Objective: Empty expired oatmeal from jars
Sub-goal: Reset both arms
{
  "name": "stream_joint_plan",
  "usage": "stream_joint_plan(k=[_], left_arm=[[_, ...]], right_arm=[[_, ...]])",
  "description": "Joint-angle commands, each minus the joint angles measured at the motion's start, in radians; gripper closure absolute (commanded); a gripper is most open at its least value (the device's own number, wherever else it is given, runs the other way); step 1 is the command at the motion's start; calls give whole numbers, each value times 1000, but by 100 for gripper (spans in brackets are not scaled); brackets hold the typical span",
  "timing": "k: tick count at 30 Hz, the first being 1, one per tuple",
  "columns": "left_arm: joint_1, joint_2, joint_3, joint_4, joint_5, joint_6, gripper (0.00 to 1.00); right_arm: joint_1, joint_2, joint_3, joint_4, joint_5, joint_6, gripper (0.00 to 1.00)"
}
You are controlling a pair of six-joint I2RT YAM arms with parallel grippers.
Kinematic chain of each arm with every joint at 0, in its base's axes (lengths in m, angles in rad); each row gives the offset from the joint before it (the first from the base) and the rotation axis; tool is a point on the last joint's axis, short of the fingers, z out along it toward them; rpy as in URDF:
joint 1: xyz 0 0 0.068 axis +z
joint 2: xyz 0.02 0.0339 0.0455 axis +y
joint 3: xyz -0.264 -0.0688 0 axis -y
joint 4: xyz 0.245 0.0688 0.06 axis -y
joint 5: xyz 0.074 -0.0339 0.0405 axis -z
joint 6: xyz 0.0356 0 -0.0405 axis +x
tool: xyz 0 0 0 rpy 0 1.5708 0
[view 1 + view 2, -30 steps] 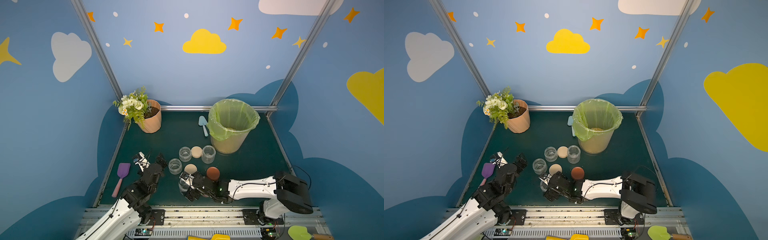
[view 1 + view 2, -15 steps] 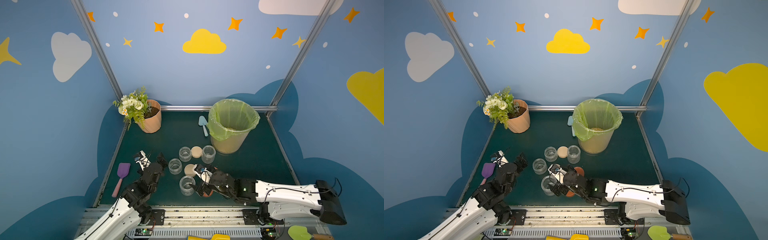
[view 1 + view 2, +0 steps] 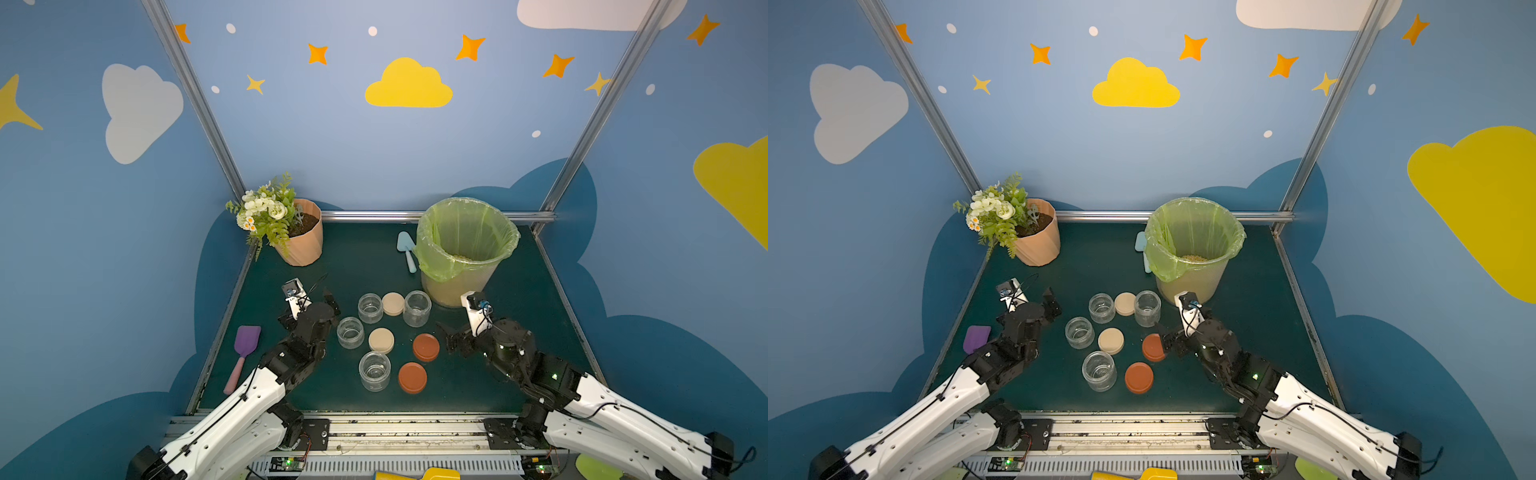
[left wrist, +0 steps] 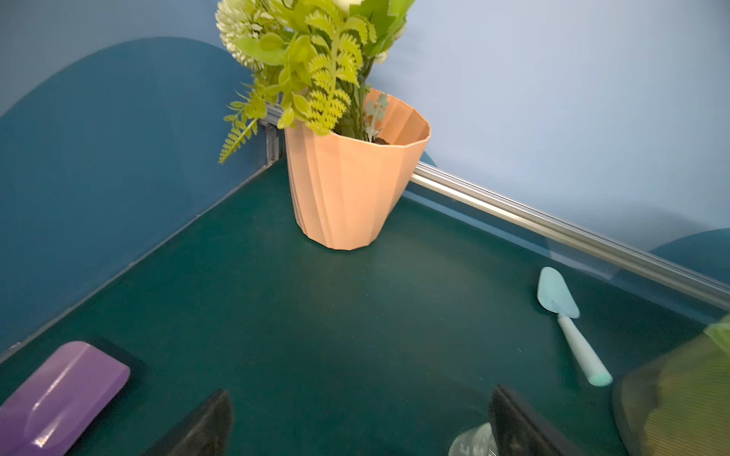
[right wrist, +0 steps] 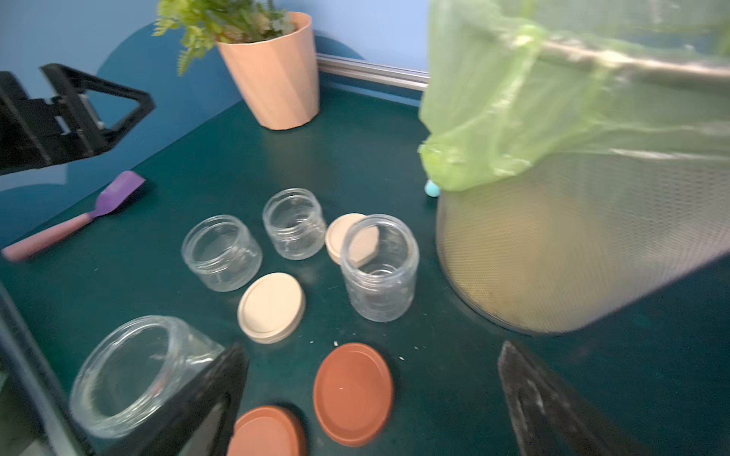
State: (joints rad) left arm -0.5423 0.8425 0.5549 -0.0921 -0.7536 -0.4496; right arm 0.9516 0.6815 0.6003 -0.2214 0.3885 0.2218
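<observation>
Hidden in a top view: part of the blue trowel (image 3: 1140, 243) behind the lined bin (image 3: 1187, 286), the handle of the purple spatula (image 3: 976, 337) behind the left arm (image 3: 1000, 361), an edge of one rust-red lid (image 3: 1151, 347) behind the right gripper (image 3: 1170, 344). Cut off by the left wrist view's edge: that spatula, the blurred bin, all but a sliver of a jar (image 4: 472, 442). In the right wrist view, nearest jar (image 5: 130, 371) partly behind a finger (image 5: 235, 371).

Jars (image 3: 370, 308) stand before the bin (image 3: 457, 286) (lids (image 3: 381, 340) between) — flowerpot (image 3: 305, 245) behind-left.
</observation>
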Motion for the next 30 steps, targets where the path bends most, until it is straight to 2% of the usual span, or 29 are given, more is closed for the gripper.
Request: stream_joint_plan(k=[1,3,6,10,14,16,20,23,27,28,30], left_arm=[[47,26,20,94,-16,115,0],[82,30,-3,164,4,136,0],[144,34,-43,267,72,189,0],[242,67,-46,279,157,224,0],[311,105,-60,326,208,230,0],[334,137,-77,392,253,265,0],[360,229,-89,476,299,365,0],[388,277,-141,613,339,403,0],[466,342,-203,750,464,367,0],[477,355,-205,776,459,345,0],[494,344,-189,741,523,385,0]], right_arm=[[-40,-49,-48,-20,120,17,2],[-65,-63,-73,7,230,8,2],[-126,-70,-99,59,306,-29,2],[-244,-60,-116,83,354,-24,2],[-371,-74,-208,206,387,-28,2],[-431,-84,-258,287,362,-68,2],[-577,-59,-300,352,233,-134,2],[-675,-20,-326,404,171,-120,2],[-749,40,-382,550,96,-111,2],[-758,59,-386,570,80,-118,2],[-772,106,-386,601,58,-129,2]])
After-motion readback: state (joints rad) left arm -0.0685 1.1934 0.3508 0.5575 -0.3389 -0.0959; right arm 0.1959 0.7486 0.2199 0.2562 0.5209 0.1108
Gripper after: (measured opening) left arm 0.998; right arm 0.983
